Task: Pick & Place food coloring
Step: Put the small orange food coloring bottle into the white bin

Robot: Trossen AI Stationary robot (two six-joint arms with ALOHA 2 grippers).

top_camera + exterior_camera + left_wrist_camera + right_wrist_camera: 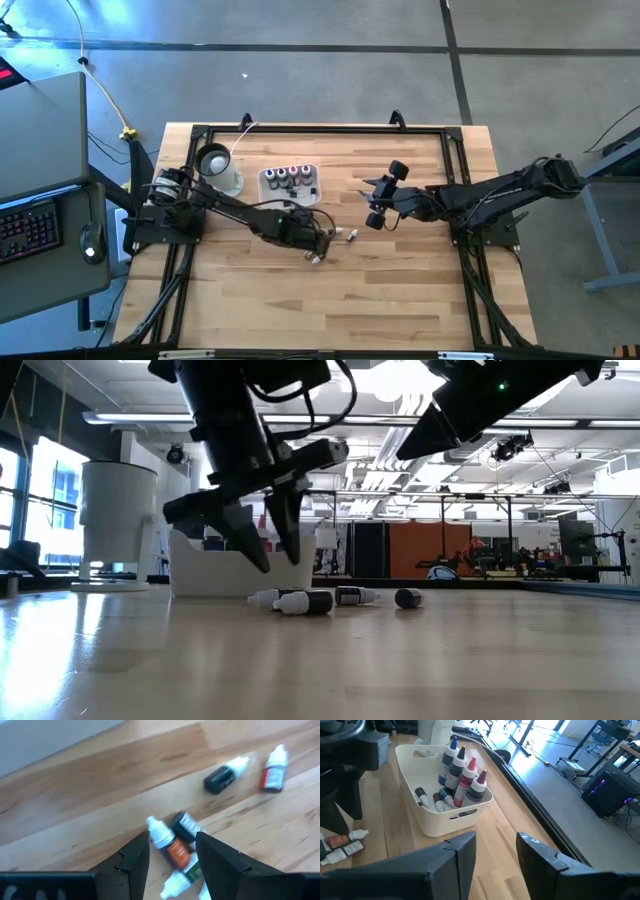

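Several small food coloring bottles lie on their sides on the wooden table near its middle. In the left wrist view an orange-labelled one (pixel 169 844), a dark-capped one (pixel 184 824) and a green one (pixel 184 874) lie close together. A black one (pixel 224 776) and a red one (pixel 273 770) lie farther off. My left gripper (pixel 172 855) hovers open above the close group (pixel 305 601), pointing steeply down, its fingertips clear of the bottles. My right gripper (pixel 495 850) hangs open and empty, raised over the table's right half (pixel 374 205). More bottles stand and lie in the white tray (pixel 445 822).
The white tray (pixel 268 178) sits just beyond the loose bottles, toward the far edge. A white cup with a dark round top (pixel 222 172) stands to its left. A black frame runs round the table's edge (pixel 320 130). Bare wood lies toward the near edge.
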